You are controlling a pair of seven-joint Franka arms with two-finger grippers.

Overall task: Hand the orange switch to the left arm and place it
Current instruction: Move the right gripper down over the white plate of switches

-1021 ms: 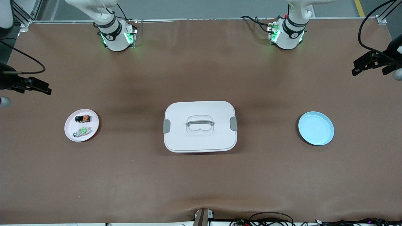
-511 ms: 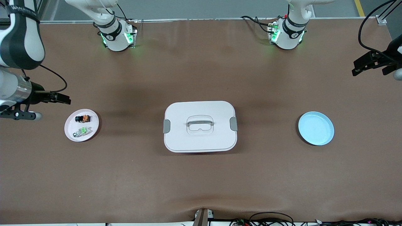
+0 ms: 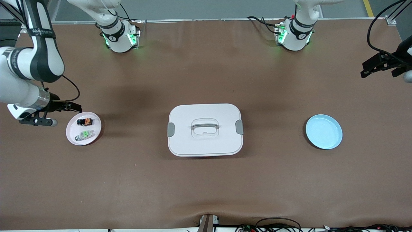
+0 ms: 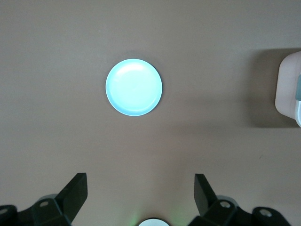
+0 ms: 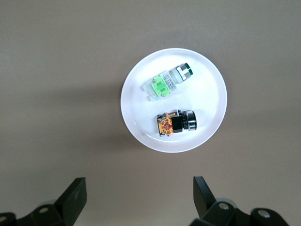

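The orange switch (image 3: 85,121), a small black block with orange markings, lies on a pink plate (image 3: 72,129) toward the right arm's end of the table. It also shows in the right wrist view (image 5: 176,123), on the plate (image 5: 207,94). My right gripper (image 3: 74,107) is open and empty, up in the air beside the plate's rim (image 5: 138,188). The white lidded box (image 3: 204,130) stands mid-table, and its edge shows in the left wrist view (image 4: 288,89). My left gripper (image 3: 370,66) is open and empty, waiting high over the table's left-arm end (image 4: 138,186).
A clear switch with green (image 3: 84,134) lies on the same pink plate, nearer to the front camera than the orange one (image 5: 167,82). A light blue plate (image 3: 323,131) sits bare toward the left arm's end (image 4: 134,87). Brown table surface surrounds the box.
My right arm has swung in from the table's end, bringing its gripper close to the pink plate. The left arm and all objects have stayed still.
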